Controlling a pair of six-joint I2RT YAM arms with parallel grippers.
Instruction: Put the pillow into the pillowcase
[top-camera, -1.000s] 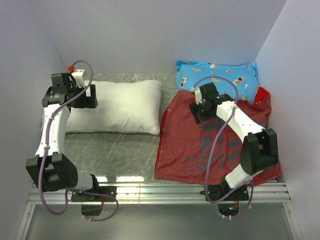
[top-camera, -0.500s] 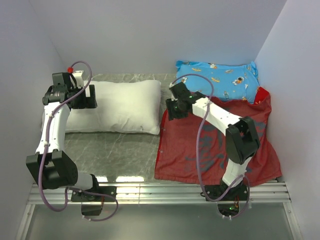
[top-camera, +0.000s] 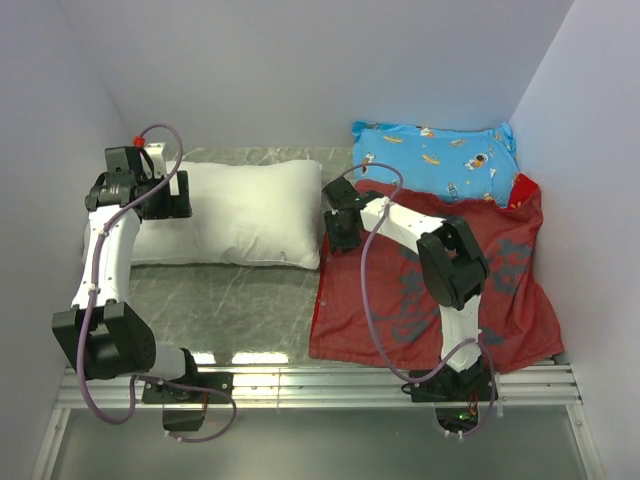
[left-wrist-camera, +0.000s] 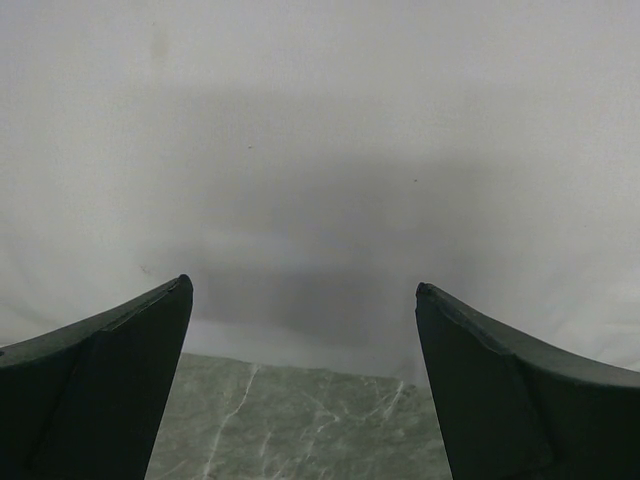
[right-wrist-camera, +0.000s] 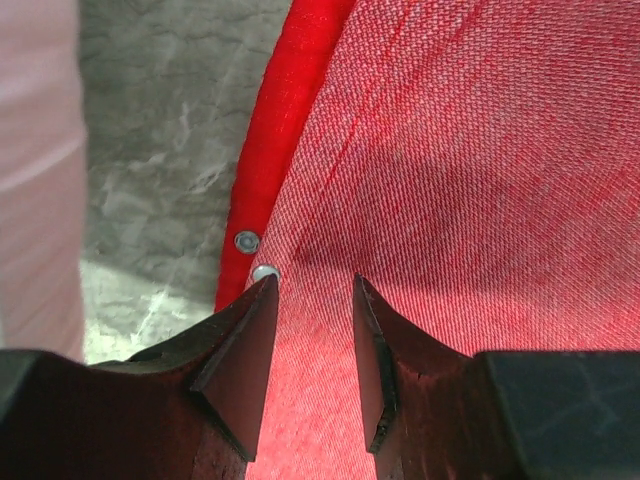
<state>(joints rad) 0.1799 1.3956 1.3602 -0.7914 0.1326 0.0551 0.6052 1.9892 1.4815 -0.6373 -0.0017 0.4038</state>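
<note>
- Pillowcase (top-camera: 430, 300) is lying spread flat on the near right of the marble table (top-camera: 230, 300), dull red face with dark grey markings up. Nothing is bulging inside it, so the task is looking barely begun.
- Right gripper (right-wrist-camera: 315, 290) is hanging low over the pillowcase's left edge, toward its far corner. Its jaws are standing only narrowly apart, with flat cloth showing between them and nothing pinched. Whether the tips are touching the fabric I cannot tell.
- Bright red hem (right-wrist-camera: 275, 150) is showing just left of that gripper, carrying two metal snaps (right-wrist-camera: 247, 241). This is probably the mouth of the case, and it is not yet lifted or held open.
- Pillow (top-camera: 250, 212) is resting on the far left of the table, wholly outside the case, its right end just beside the pillowcase's left edge.
- Left gripper (left-wrist-camera: 300, 295) is facing the pillow's left end with jaws wide, gripping nothing. Opening the case, grasping the pillow and sliding it in are all remaining.
- Blue cartoon-print pillow (top-camera: 435, 155) is sitting at the far right, meeting the pillowcase's far edge.
</note>
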